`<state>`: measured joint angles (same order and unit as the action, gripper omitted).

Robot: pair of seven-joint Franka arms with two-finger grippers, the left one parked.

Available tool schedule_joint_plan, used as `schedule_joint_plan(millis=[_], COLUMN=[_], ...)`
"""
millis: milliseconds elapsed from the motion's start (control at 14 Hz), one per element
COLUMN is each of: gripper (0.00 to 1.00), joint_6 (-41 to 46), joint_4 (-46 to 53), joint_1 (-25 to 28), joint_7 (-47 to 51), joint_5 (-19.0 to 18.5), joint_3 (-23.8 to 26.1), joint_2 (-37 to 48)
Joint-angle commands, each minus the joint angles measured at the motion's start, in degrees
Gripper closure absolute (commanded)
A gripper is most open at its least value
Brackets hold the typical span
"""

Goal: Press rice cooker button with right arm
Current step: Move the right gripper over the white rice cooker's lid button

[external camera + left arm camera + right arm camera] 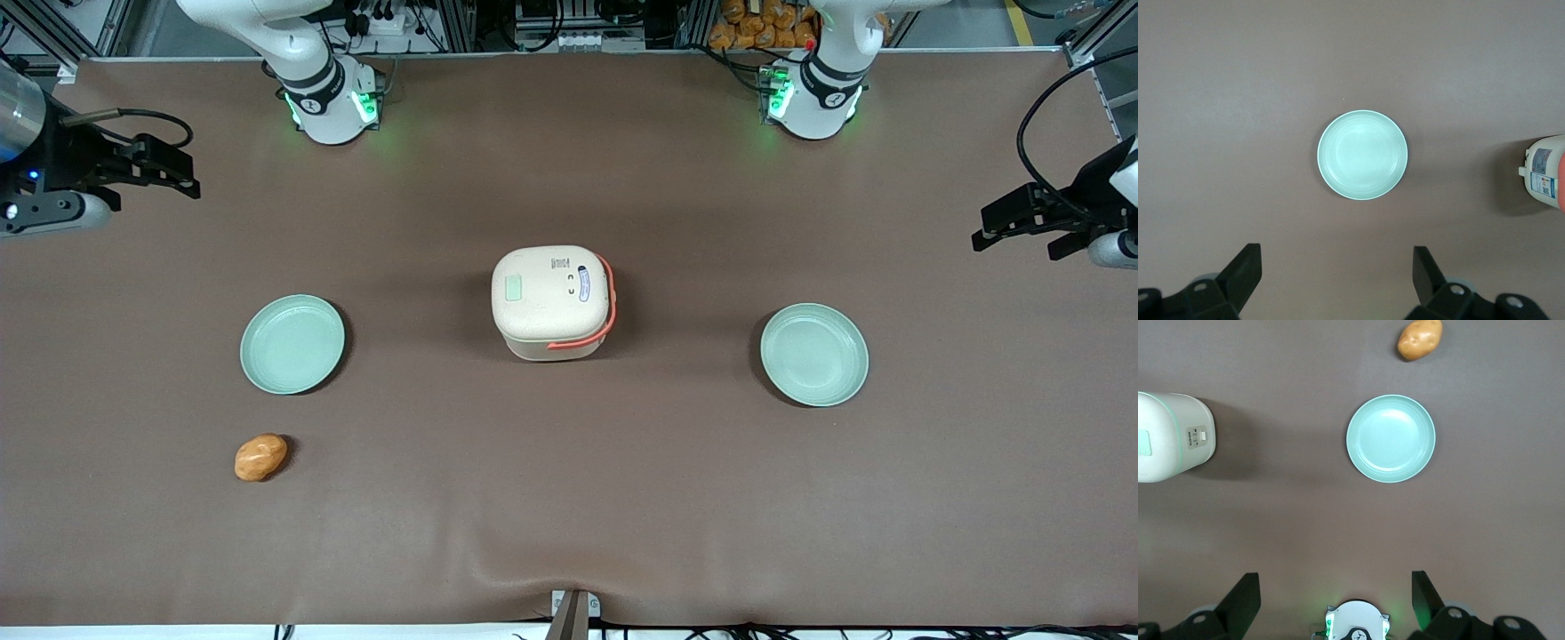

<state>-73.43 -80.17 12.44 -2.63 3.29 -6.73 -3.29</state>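
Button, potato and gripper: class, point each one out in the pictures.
Button (514, 288), front view, middle of its green face.
Potato (260, 457), front view, middle of its skin.
Gripper (182, 178), front view, open, at the working arm's end of the table; point midway between fingertips.

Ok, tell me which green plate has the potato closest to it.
The plate toward the working arm's end of the table; the potato lies just nearer the front camera. The other plate sits alone. The gripper hovers, jaws open.

Your gripper (169, 173), fingers spread, hangs at the frame's left edge. Bare table (418, 222) lies between it and the rice cooker (551, 302). The plate (292, 344) (lower left) and the potato (260, 457) sit off that path.
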Motion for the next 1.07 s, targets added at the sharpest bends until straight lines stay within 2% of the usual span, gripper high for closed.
schedule_joint_plan(millis=[0,71,357,571,643,857,1000], gripper=[0.14,0.38,0.74,0.94,0.98,0.99,1.0], joint_6=[-1.09,-1.1,-7.76,-10.58,-10.76,-12.34,-14.45], joint_4=[0.19,0.28,-0.07,-0.34,-0.43,-0.51,-0.51], joint_1=[3.62,5.38,12.67,18.74,19.89,23.31,24.9], joint_7=[0.25,0.34,2.09,5.87,6.93,7.81,9.82], joint_5=[0.67,1.1,4.18,4.89,4.89,5.24,7.86], joint_3=[-0.12,-0.13,-0.04,-0.04,0.22,0.84,0.84], joint_2=[-0.48,-1.1,-3.55,-7.51,-8.74,-12.69,-15.33])
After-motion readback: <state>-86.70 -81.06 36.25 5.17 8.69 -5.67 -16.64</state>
